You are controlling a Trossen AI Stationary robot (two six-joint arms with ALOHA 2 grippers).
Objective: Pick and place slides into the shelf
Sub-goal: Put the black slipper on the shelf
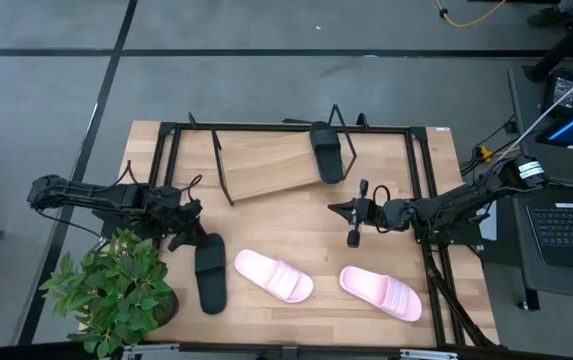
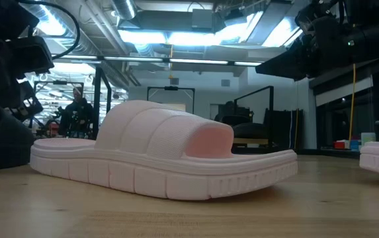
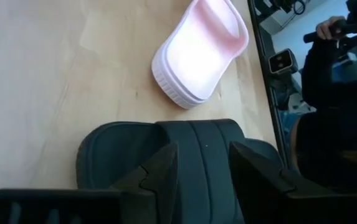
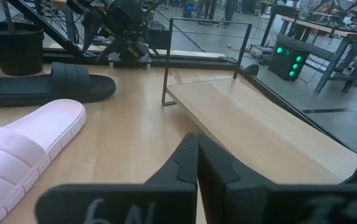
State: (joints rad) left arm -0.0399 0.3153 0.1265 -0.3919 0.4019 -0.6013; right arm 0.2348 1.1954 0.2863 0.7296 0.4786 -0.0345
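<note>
One black slide (image 1: pixel 210 278) lies flat on the table at the near left. My left gripper (image 1: pixel 194 238) is open over its far end, with the strap (image 3: pixel 203 140) showing between the fingers (image 3: pixel 162 165). A second black slide (image 1: pixel 326 152) rests on the slanted wooden shelf (image 1: pixel 266 165) at the far middle. Two pink slides (image 1: pixel 273 277) (image 1: pixel 381 293) lie flat near the front edge. My right gripper (image 1: pixel 353 238) is shut and empty right of centre, and in its wrist view (image 4: pixel 197 149) it points toward the shelf board (image 4: pixel 259 124). My left gripper's open fingers stand on either side of the middle of the black slide's strap (image 3: pixel 203 140), coming from above and slanting. I cannot tell whether they touch it. The slide lies flat on the table.
A potted plant (image 1: pixel 116 290) stands at the near left corner, close to my left arm. A large black metal frame (image 1: pixel 286 127) surrounds the shelf and runs down both sides of the table. There is bare wood between the shelf and the pink slides.
</note>
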